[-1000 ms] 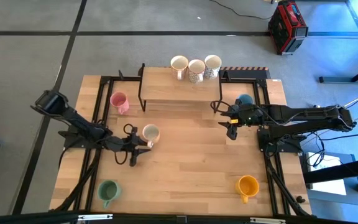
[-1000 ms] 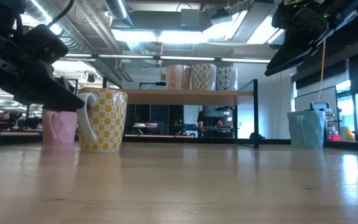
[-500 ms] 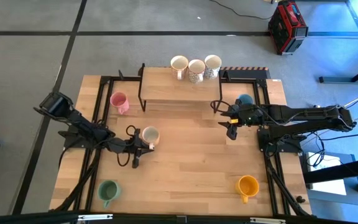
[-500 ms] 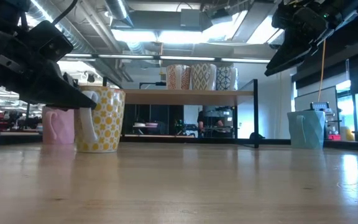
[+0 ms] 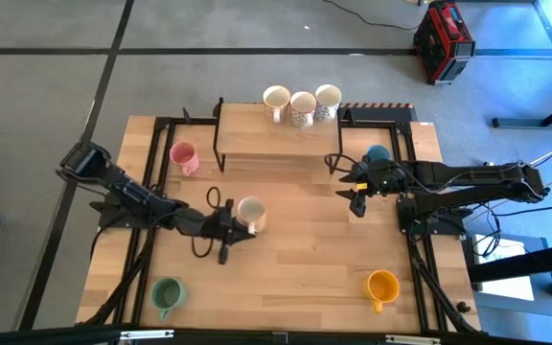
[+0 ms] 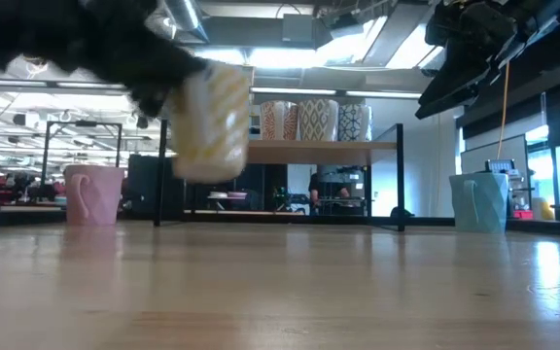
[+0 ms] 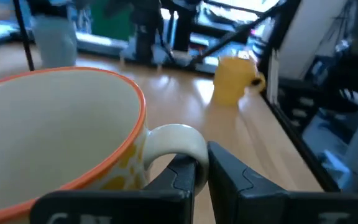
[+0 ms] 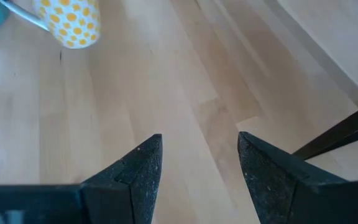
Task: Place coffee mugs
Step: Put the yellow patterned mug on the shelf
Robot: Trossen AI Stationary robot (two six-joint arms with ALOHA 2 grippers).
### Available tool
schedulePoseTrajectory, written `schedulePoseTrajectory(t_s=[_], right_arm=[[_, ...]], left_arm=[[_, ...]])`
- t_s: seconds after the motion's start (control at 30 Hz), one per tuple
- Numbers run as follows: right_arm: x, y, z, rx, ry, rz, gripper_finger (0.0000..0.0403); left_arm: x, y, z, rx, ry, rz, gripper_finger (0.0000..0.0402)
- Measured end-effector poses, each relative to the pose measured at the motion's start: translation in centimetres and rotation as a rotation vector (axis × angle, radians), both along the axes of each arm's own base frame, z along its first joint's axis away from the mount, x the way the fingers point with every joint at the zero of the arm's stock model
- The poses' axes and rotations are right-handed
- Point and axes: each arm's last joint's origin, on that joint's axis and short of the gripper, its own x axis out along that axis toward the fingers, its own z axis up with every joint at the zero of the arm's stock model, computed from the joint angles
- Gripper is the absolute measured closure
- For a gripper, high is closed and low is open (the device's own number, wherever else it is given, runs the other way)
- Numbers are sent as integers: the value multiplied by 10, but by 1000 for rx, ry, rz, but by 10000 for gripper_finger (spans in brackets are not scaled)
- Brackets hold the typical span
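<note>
The left gripper [image 5: 236,228] pinches the looped handle of the yellow-dotted mug [image 5: 251,214], its fingers [image 7: 229,180] pressed together on the glossy white ceramic; the mug hangs clear of the wooden table [image 5: 305,278], roughly upright, mouth up, orange-rimmed, handle toward the gripper; the right gripper [image 5: 356,199] hovers spread and empty near the blue mug [image 5: 378,153].

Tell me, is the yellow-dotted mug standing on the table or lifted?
Lifted: in the low view the yellow-dotted mug hangs clear above the table, held by the left pincer.
</note>
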Motion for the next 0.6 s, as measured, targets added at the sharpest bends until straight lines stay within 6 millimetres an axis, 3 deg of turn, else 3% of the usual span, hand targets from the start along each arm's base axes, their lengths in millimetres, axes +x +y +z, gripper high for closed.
schedulePoseTrajectory(t_s=[0.3, 0.6], right_arm=[[1, -1, 1, -70, -5, 21, 204], [2, -1, 7, -130, -47, 56, 204]], left_arm=[[57, 28, 78, 44, 81, 113, 385], [79, 85, 156, 59, 15, 141, 385]])
